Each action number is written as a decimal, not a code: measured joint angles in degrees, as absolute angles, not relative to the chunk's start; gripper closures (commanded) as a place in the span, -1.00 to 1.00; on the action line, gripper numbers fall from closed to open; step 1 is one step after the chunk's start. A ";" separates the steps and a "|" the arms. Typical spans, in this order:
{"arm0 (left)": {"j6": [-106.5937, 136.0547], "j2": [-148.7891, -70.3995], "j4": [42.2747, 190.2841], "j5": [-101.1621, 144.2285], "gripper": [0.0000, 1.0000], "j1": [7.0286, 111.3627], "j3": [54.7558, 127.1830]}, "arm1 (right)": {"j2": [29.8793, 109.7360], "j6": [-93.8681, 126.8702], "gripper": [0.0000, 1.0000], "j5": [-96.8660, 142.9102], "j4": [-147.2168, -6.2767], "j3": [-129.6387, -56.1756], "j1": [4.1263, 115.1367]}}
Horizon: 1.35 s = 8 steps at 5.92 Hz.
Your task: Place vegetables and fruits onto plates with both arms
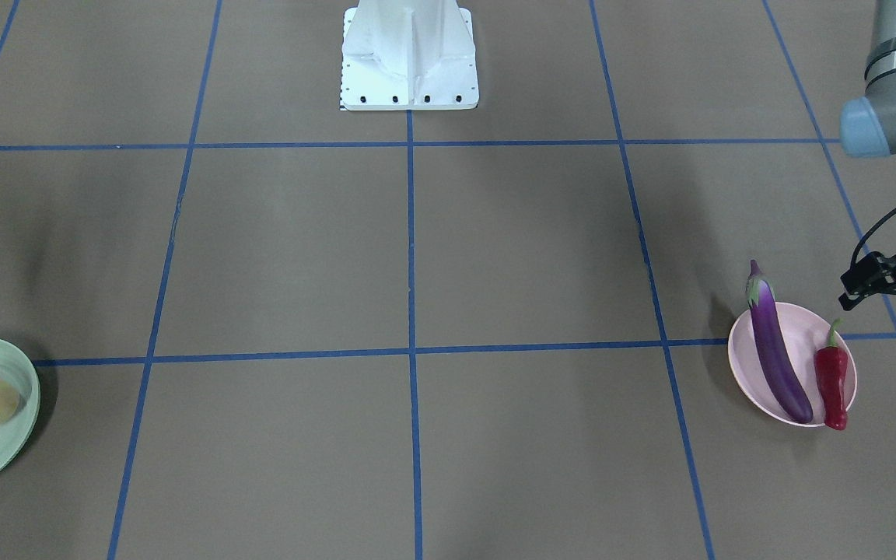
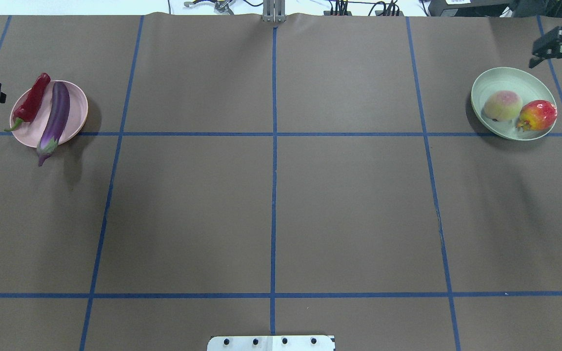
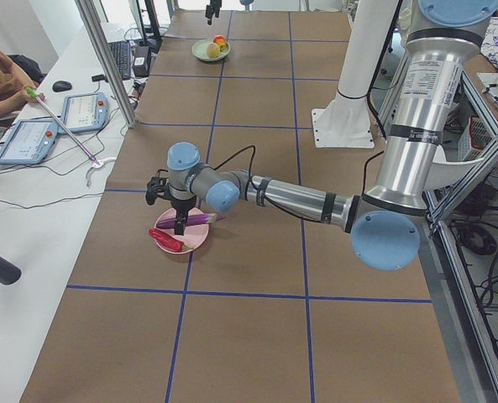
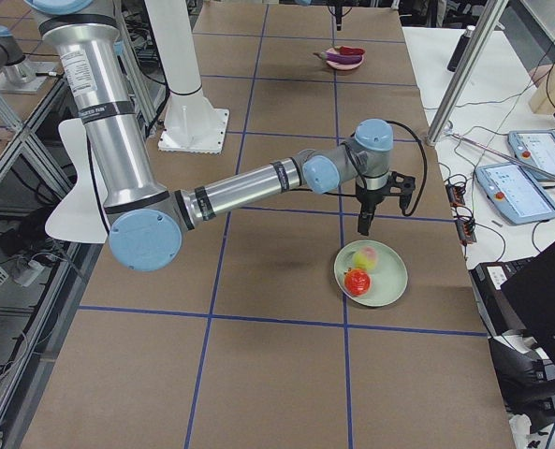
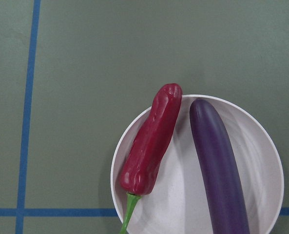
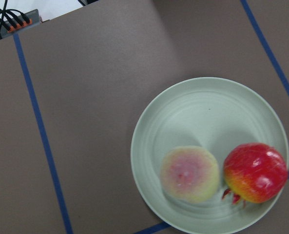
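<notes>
The purple eggplant point(image 2: 55, 117) and the red chili pepper point(image 2: 32, 102) lie side by side on the pink plate point(image 2: 78, 105) at the table's far left. They also show in the left wrist view, the eggplant point(image 5: 217, 161) and the chili point(image 5: 151, 141). The peach point(image 2: 502, 105) and the red-orange fruit point(image 2: 537, 115) rest on the mint green plate point(image 2: 510, 80) at the far right. My left gripper point(image 3: 180, 227) hangs high above the pink plate. My right gripper point(image 4: 363, 227) hangs above the table beside the green plate point(image 4: 389, 271). Both grippers are open.
The white base block point(image 2: 271, 342) stands at the near table edge. Blue tape lines grid the brown table. An operators' bench with tablets point(image 3: 81, 109) and an aluminium post point(image 3: 106, 59) runs along the far side.
</notes>
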State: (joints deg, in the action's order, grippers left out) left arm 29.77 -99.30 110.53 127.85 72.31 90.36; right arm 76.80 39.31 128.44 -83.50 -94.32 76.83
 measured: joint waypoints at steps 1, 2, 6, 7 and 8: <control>26.55 -97.55 110.47 129.56 -1.00 74.25 91.82 | 80.31 28.80 -1.00 130.55 -83.52 -94.29 80.52; 24.38 -96.41 110.41 131.34 -1.00 75.89 92.62 | 82.87 19.21 -1.00 131.80 -84.59 -93.91 84.00; 19.89 -87.33 110.15 137.56 -1.00 80.61 96.26 | 85.04 -4.82 -1.00 134.53 -96.03 -94.83 91.99; 19.28 -86.37 107.47 141.26 -1.00 81.83 97.96 | 85.28 -6.67 -1.00 134.56 -96.57 -94.60 91.94; 18.96 -85.94 99.90 142.41 -1.00 81.92 102.58 | 85.07 -7.24 -1.00 134.54 -97.28 -94.36 91.62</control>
State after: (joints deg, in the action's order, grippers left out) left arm 18.96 -85.94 99.90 142.41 81.92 102.58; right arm 85.07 -7.24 134.54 -97.28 -94.36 91.62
